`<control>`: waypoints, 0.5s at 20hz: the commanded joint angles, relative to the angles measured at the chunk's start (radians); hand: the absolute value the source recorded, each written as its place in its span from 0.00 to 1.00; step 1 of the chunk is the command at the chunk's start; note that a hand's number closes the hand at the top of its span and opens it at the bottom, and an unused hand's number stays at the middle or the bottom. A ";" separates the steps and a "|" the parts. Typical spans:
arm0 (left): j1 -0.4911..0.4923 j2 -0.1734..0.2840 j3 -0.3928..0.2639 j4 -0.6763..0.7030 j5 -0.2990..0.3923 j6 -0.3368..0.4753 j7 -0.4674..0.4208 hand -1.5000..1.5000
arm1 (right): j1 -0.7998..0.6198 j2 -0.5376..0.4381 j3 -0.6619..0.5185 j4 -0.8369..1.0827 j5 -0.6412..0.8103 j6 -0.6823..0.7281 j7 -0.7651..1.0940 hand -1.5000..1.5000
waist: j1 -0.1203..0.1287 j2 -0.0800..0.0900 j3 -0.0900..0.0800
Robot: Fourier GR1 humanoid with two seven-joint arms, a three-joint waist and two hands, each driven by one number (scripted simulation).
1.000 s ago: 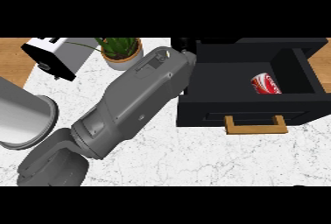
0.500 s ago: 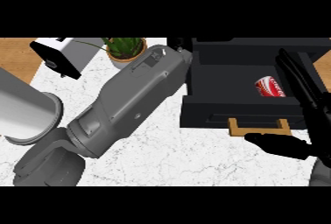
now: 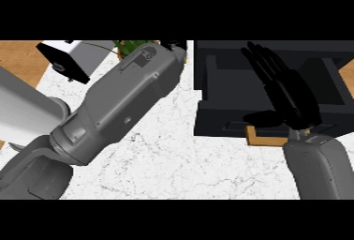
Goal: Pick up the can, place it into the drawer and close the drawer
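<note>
At the far left edge stands a large grey cylinder (image 3: 21, 110), partly cut off by the frame. Behind it, near the top left, a white box with a dark face (image 3: 72, 58) sits where the wooden surface (image 3: 21, 58) meets the white marbled bench (image 3: 180, 159).

The left forearm (image 3: 117, 108) crosses the bench diagonally from the lower left toward the upper centre. Its left hand (image 3: 174, 45) shows only as a small dark part at the top of the forearm, beside the green leaves of a plant (image 3: 130, 46); whether its fingers are released or clenched cannot be told.

Right of centre lies the black drawer (image 3: 221, 89), pulled open, with its wooden handle (image 3: 266, 139) at the front edge facing the lower part of the view.

The right hand (image 3: 287, 96) is positioned over the open drawer, its forearm entering from the lower right. The fingers (image 3: 262, 61) are straight and released, pointing toward the back of the drawer and grasping nothing; the thumb extends left just above the handle.

The can is not visible; the right hand covers much of the drawer's interior, so the can's position cannot be told.
</note>
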 commanded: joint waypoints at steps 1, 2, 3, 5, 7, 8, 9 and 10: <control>0.035 0.023 -0.022 -0.080 -0.031 0.043 0.043 0.00 | -0.048 0.008 0.048 0.183 0.133 -0.110 -0.009 0.00 | 0.007 -0.004 0.000; 0.027 0.049 -0.013 -0.088 -0.034 0.052 0.068 0.00 | -0.040 0.008 0.043 0.223 0.137 -0.135 -0.022 0.00 | 0.001 -0.004 0.001; 0.023 0.097 -0.003 -0.091 -0.035 0.018 0.088 0.00 | -0.122 0.016 0.019 0.287 0.132 -0.132 -0.004 0.00 | 0.004 -0.001 0.000; 0.026 0.129 0.010 -0.093 -0.036 -0.007 0.109 0.00 | -0.178 0.042 0.015 0.391 0.164 -0.178 0.019 0.00 | 0.004 0.002 0.000; 0.020 0.093 -0.007 -0.158 -0.058 0.077 0.124 0.00 | -0.180 0.029 -0.010 0.510 0.175 -0.275 -0.041 0.00 | 0.010 0.000 0.001; 0.059 0.081 -0.024 -0.192 -0.069 0.094 0.122 0.00 | -0.195 0.065 0.004 0.545 0.206 -0.305 0.000 0.00 | 0.013 -0.002 0.001; 0.068 0.148 -0.010 -0.204 -0.069 0.044 0.143 0.00 | -0.210 0.029 -0.028 0.593 0.184 -0.324 -0.052 0.00 | 0.009 0.000 0.001; 0.071 0.127 -0.017 -0.222 -0.071 0.063 0.139 0.00 | -0.267 0.041 -0.039 0.671 0.210 -0.348 -0.017 0.00 | 0.024 0.003 0.001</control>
